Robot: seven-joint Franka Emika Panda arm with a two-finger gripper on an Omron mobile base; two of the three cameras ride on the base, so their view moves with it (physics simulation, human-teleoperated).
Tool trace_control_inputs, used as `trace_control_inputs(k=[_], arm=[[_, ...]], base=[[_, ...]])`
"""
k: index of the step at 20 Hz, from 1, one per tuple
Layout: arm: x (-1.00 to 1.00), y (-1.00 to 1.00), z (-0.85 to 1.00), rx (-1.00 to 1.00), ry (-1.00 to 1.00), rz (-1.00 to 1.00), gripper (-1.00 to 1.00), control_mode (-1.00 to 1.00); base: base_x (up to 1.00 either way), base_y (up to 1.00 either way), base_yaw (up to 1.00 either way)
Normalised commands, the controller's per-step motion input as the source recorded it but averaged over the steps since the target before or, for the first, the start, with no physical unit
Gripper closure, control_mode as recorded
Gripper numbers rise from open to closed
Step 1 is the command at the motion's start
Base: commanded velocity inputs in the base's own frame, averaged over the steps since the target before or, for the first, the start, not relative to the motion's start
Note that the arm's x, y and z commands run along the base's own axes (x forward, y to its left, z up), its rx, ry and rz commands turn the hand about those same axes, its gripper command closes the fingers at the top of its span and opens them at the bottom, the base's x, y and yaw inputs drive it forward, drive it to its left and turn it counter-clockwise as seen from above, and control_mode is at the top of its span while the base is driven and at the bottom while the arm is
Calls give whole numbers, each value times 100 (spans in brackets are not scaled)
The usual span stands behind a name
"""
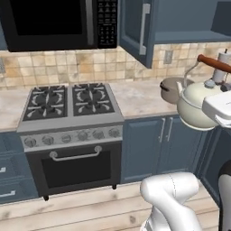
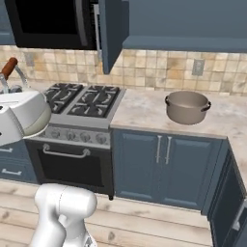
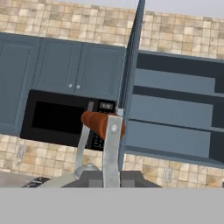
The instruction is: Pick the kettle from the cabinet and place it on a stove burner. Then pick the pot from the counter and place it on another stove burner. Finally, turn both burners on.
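Cream-white kettle point(image 1: 195, 107) hangs in the air at the right edge of the left base view, carried by the white arm, in front of the blue-grey base units and off the surface. Jaws are closed on the kettle's handle: hand view shows the reddish-brown wooden bar point(image 3: 101, 123) of the wire arch right at the gripper point(image 3: 112, 173), with the kettle lid knob just below it. In the right base view the kettle point(image 2: 33, 116) sits at the left edge, partly hidden by the hand, level with the stove front.

Stove point(image 1: 67, 118) is left of the kettle in the left base view; all four burners point(image 1: 68, 100) are bare, and the silver knob panel point(image 1: 72, 136) runs along the front above the oven door.

Taupe pot point(image 2: 187, 106) stands upright on the marbled surface point(image 2: 144, 108) right of the stove, well apart from the kettle. In the left base view the kettle half covers it.

Farther back and higher, the slate-blue cabinet point(image 3: 175, 109) has its door point(image 1: 136, 28) swung open, with the shelves showing in the hand view. Black microwave point(image 1: 56, 22) hangs just left of it, above the stove. Tan tiled backsplash point(image 2: 159, 67) runs behind everything.
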Motion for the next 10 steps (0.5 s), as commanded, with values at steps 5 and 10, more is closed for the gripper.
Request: trace_control_inputs(k=[5, 10], arm=[[0, 0, 0, 0, 0, 0, 100, 100], [0, 0, 0, 0, 0, 0, 100, 100]], base=[[0, 58, 0], [12, 57, -1]])
